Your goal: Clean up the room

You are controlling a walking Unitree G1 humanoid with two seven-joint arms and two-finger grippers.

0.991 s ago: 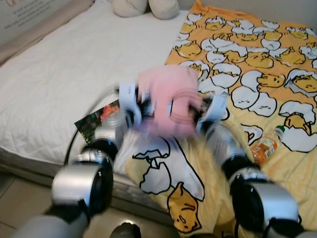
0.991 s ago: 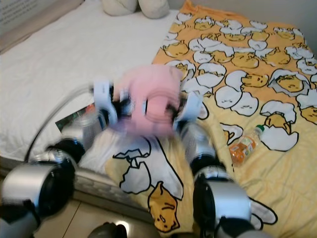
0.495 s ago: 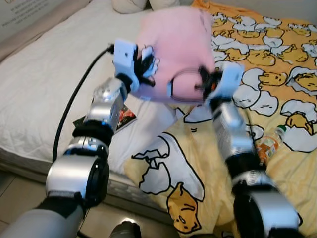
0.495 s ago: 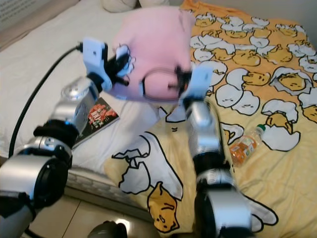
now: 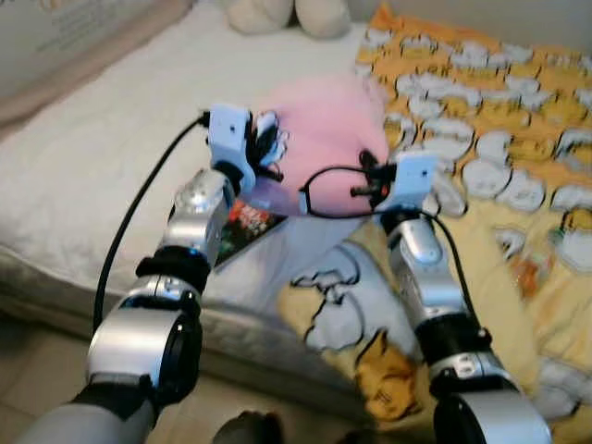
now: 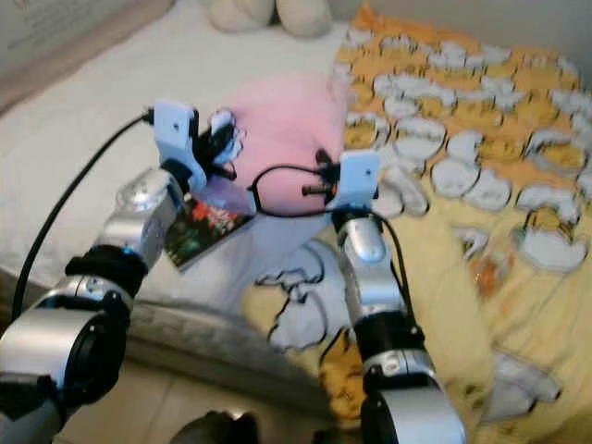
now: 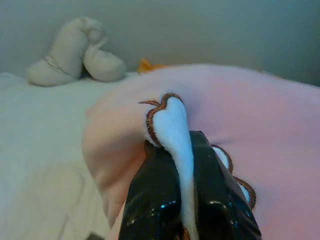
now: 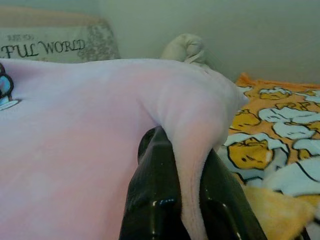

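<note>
Both arms hold a soft pink fleece cushion point(image 5: 324, 139) above the white-sheeted bed point(image 5: 111, 157). The left pincer point(image 7: 172, 165) is pressed together on a white, brown-edged appliqué at its edge; the right pincer point(image 8: 182, 175) pinches a fold of pink fabric. A glossy dark magazine point(image 5: 245, 222) lies on the sheet below, beside the yellow egg-print blanket point(image 5: 481, 120).

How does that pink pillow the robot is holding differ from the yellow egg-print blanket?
The pink pillow is plain, puffy and lifted, pinched at one edge by the left gripper and at the other by the right gripper. The egg-print blanket is patterned, thin and lies spread and rumpled over the bed. Both are soft fabric.
</note>
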